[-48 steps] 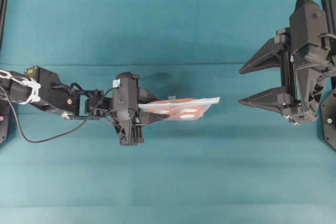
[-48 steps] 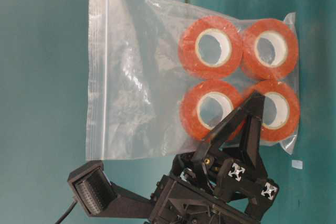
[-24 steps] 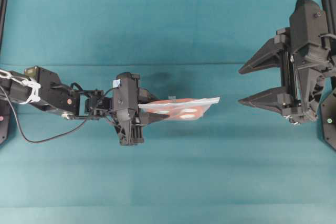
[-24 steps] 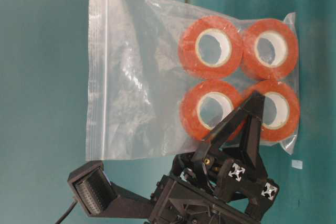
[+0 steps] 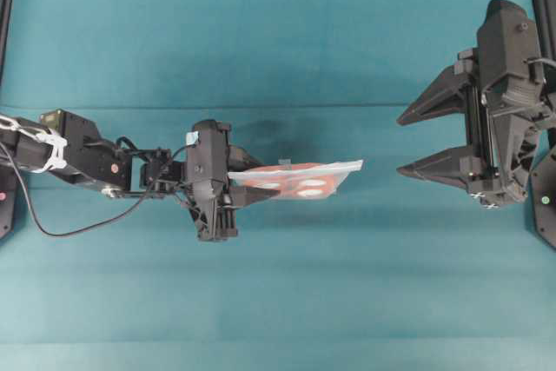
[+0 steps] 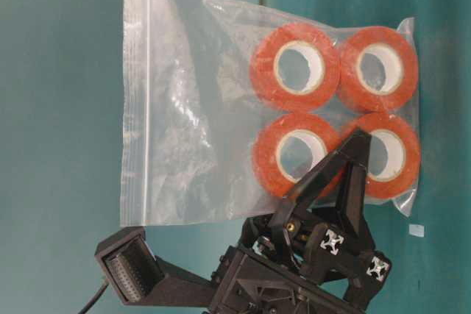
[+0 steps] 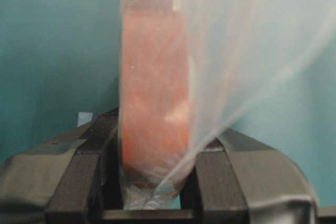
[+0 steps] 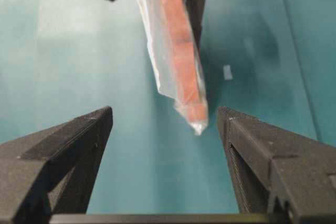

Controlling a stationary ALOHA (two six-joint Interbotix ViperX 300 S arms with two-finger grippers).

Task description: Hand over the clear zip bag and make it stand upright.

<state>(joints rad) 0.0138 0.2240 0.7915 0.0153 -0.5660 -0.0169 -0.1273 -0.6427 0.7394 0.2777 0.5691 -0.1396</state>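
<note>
I have the bag (image 5: 300, 178) pinched in my left tool (image 5: 261, 182), whose jaws are drawn in close on the end of it where the tape rolls (image 6: 335, 118) sit. In the left wrist view the two fingers (image 7: 84, 174) press on either side of an orange roll through the plastic, with a crumple of the bag's edge down between them. The bag is held up off the teal surface (image 5: 278, 301) near the middle of the overhead view, edge-on to that camera, and it points away from the left tool toward my right one. From table level I see it broadside: four orange-red rolls with white cores packed two by two at one end, the rest of the clear plastic empty and crinkled, the zip strip (image 6: 144, 101) along the far edge from the rolls. My right tool (image 5: 417, 143) has its jaws spread wide and nothing in them; it stands apart from the bag's free end, facing it. In the right wrist view the bag hangs tilted between the lines of the two fingers (image 8: 58, 150) but well ahead of them. A small pale scrap (image 8: 227, 72) lies on the surface beside the bag.
</note>
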